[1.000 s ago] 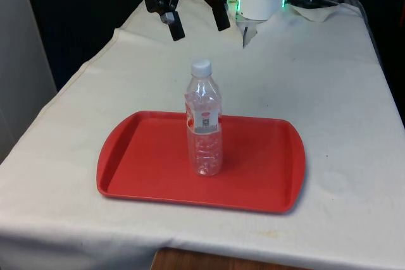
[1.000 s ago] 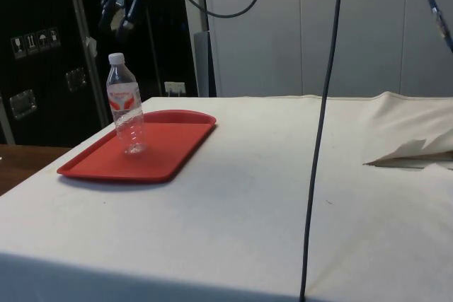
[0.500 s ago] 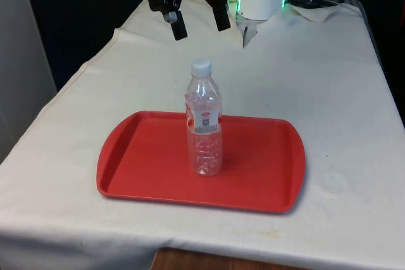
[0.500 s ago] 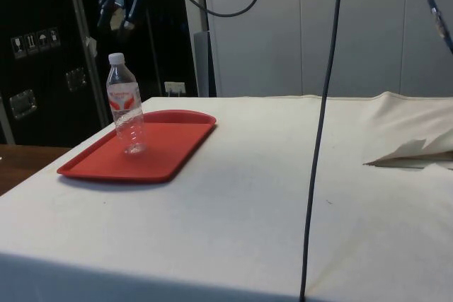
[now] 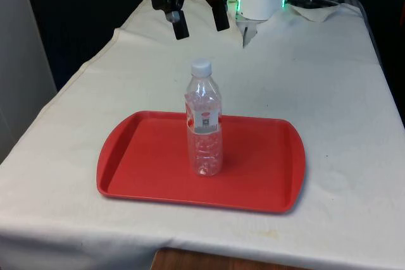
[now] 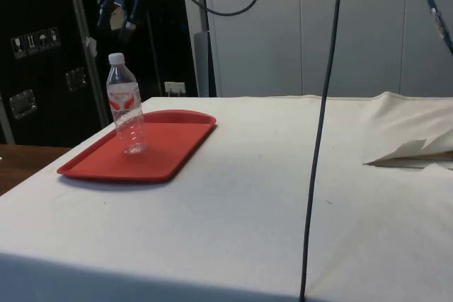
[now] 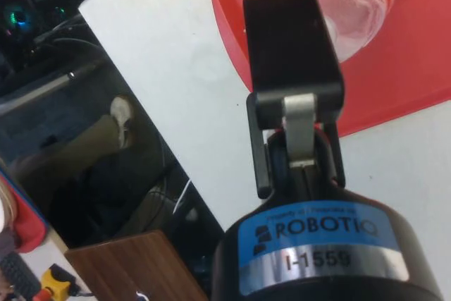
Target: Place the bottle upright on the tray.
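A clear plastic bottle point(image 5: 204, 124) with a white cap and a red-and-white label stands upright near the middle of the red tray point(image 5: 139, 156). My gripper point(image 5: 200, 24) hangs high above the bottle on the tray, open, with nothing between its black fingers. In the side view the gripper point(image 6: 117, 15) is above the bottle point(image 6: 125, 114), well apart from its cap, and the tray point(image 6: 166, 150) lies near the table's corner. The wrist view looks down past one black finger point(image 7: 289, 40) onto the bottle point(image 7: 356, 5) and the tray point(image 7: 402, 82).
The white cloth point(image 5: 316, 74) is rumpled near the robot's base at the far end. A black cable point(image 6: 318, 139) hangs down in front of the side view. The table's edge point(image 7: 141, 96) runs beside the tray, with a person's shoe point(image 7: 123, 114) on the floor below.
The gripper has hardly moved, still open. The bottle and tray have not moved.
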You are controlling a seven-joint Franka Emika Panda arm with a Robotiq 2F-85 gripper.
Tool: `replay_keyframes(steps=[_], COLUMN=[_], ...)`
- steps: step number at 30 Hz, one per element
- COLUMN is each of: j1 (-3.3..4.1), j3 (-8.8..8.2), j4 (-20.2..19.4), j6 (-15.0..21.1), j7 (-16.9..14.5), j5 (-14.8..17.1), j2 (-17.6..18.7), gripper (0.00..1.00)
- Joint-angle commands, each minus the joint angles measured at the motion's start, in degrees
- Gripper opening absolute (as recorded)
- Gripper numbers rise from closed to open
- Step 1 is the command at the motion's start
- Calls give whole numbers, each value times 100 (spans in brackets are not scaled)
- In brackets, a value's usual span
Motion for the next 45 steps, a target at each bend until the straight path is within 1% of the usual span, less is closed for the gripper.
replay_keyframes(steps=[1,2,3,4,5,11,12,13,20,21,22,29,30,31,32,39,40,41,45], j1=[57,63,6,63,69,92,40,97,120,74,126,155,109,160,160,183,132,183,195], j3=[-52,-52,0,-52,-52,-52,0,-52,-46,0,-46,-46,6,-40,-40,-29,17,-23,-23], j4=[0,0,6,6,11,34,40,40,69,74,74,97,92,97,103,120,109,120,132], j6=[46,46,0,46,46,40,0,40,29,0,29,29,0,29,29,29,0,29,23], j7=[69,74,6,80,92,132,74,138,195,138,201,258,195,264,281,321,264,327,355], j5=[-132,-166,-63,-201,-229,-453,-361,-487,-745,-659,-768,-1031,-928,-1066,-1134,-1352,-1261,-1381,-1541], j2=[6,6,0,6,6,6,0,6,11,0,11,11,0,11,17,17,0,17,17], gripper=[100,100,100,100,100,100,100,100,100,100,100,100,100,100,100,100,100,100,100])
